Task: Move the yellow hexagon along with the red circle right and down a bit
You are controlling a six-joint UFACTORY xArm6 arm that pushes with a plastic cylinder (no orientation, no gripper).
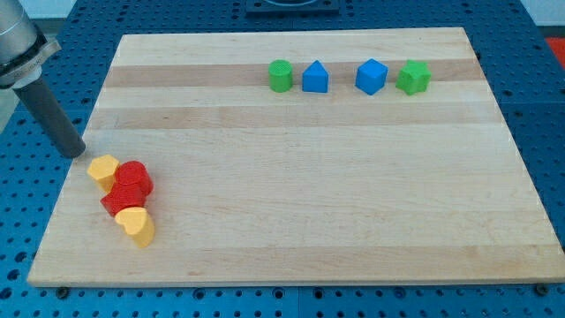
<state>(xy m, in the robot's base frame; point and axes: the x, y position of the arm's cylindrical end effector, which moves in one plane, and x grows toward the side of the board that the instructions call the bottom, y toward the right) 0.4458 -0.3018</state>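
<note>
The yellow hexagon lies near the board's left edge. The red circle touches it on its right. My tip rests just up and to the left of the yellow hexagon, a small gap apart. A second red block sits right below the pair, and a yellow heart touches that block's lower side.
Along the view's top stand a green circle, a blue house-shaped block, a blue block and a green star. The wooden board ends just left of the cluster; my tip is at that edge.
</note>
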